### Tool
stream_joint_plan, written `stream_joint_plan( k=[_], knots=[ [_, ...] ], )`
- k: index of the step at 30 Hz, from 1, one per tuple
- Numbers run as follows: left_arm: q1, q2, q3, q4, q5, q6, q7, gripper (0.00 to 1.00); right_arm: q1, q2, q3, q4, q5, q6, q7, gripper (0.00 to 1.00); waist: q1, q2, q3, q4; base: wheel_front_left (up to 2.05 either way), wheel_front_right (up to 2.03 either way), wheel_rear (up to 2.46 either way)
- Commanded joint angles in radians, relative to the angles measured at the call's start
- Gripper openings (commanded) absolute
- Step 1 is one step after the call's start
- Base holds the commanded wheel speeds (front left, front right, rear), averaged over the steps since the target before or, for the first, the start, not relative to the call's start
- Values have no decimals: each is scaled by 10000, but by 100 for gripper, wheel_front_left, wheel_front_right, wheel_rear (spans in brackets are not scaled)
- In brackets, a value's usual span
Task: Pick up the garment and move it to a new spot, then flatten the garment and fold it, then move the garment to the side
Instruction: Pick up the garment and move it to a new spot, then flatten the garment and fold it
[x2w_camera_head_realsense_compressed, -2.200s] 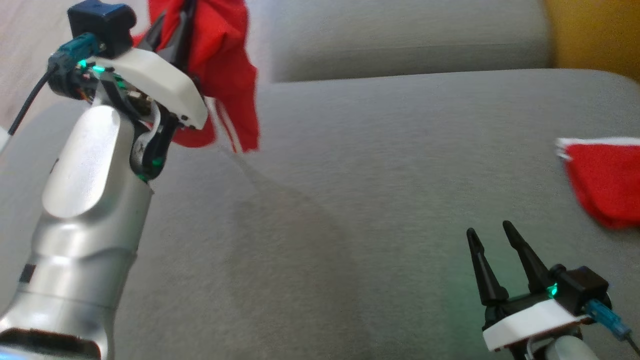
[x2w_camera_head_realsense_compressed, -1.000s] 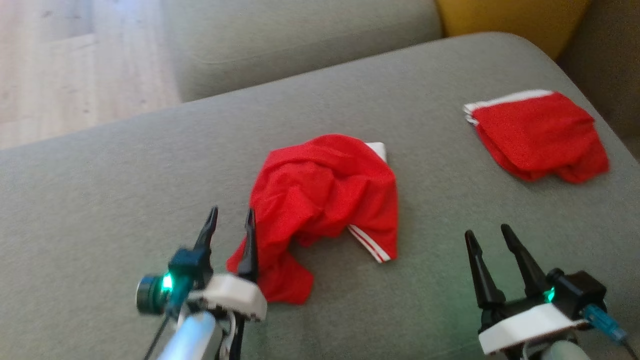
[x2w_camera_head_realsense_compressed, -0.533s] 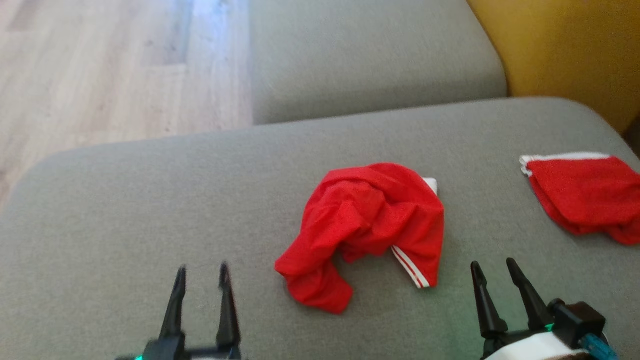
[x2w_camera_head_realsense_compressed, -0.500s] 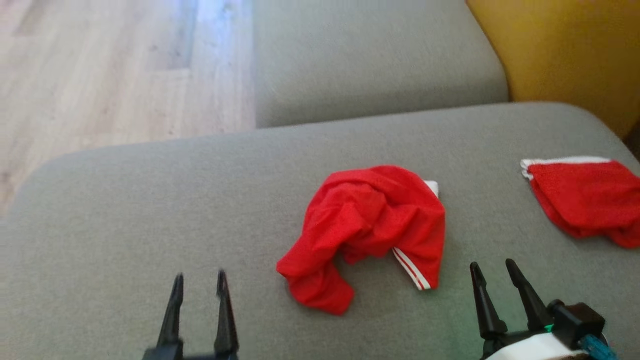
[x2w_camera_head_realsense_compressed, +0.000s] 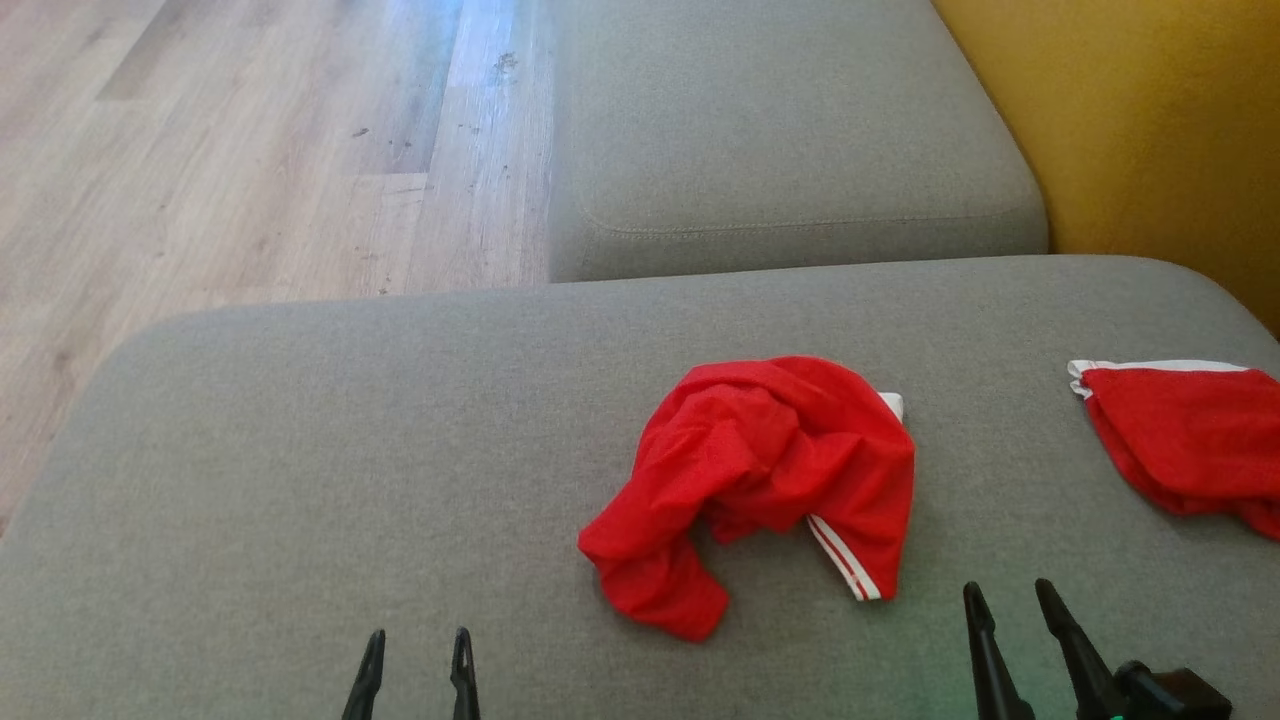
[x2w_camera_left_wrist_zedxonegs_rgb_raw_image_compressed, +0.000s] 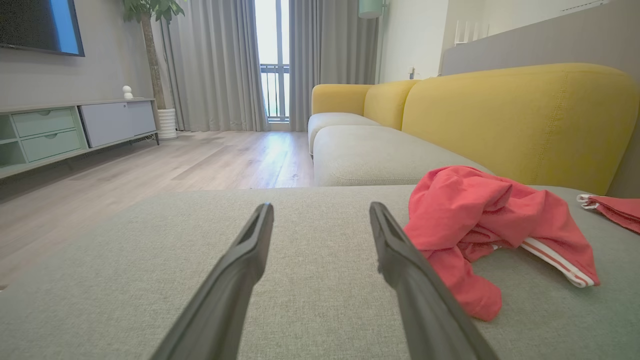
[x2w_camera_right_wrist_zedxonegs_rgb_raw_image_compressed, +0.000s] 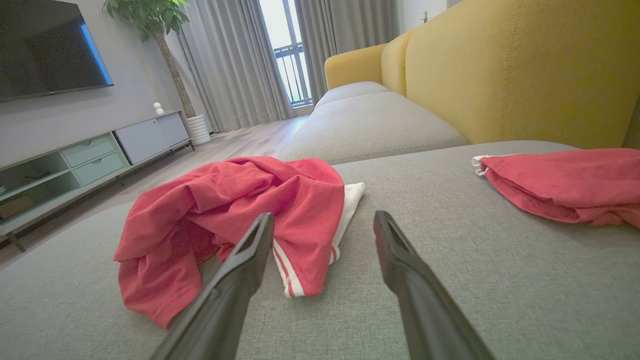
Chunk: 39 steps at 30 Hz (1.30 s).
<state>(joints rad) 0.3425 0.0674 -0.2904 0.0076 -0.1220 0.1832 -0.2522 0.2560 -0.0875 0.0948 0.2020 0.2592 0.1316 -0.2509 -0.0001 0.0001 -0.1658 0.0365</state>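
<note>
Red garment w/ white stripes, grey cushion, yellow sofa back.

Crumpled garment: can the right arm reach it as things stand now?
Probably yes. The crumpled garment lies loose on the cushion, just ahead and left of the right arm's open fingers, nothing between them.

A crumpled red fabric garment with white trim lies before me in a loose, unfolded heap on the grey fabric sofa cushion, right of its middle and apart from its far edge. A rumpled lobe and a white-striped hem point toward me.
</note>
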Motion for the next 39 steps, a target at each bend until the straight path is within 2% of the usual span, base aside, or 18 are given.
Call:
stream_joint_plan(
  k=[1, 24, 32, 39],
  knots=[
    [-563, -160, 334, -279, 77, -54, -95, 100, -376, -83, 264, -347, -87, -9, -109, 100, 1, -1, -9, -19, 0, 0, 0],
    [-827, -171, 178, -111, 194, -3, -95, 100, -462, -84, 399, -353, -84, -9, -109, 100, 1, -1, 49, -58, 0, 0, 0],
    [-1457, -171, -601, 422, 372, -460, -95, 100, -657, -197, 405, -497, -159, -9, -109, 100, 1, -1, 505, -608, 0, 0, 0],
    [-2992, -171, -2009, 1661, 330, -1122, -95, 100, -972, -456, 269, -719, -235, -9, -109, 100, 1, -1, 1188, -1575, 0, 0, 0]
  ],
)
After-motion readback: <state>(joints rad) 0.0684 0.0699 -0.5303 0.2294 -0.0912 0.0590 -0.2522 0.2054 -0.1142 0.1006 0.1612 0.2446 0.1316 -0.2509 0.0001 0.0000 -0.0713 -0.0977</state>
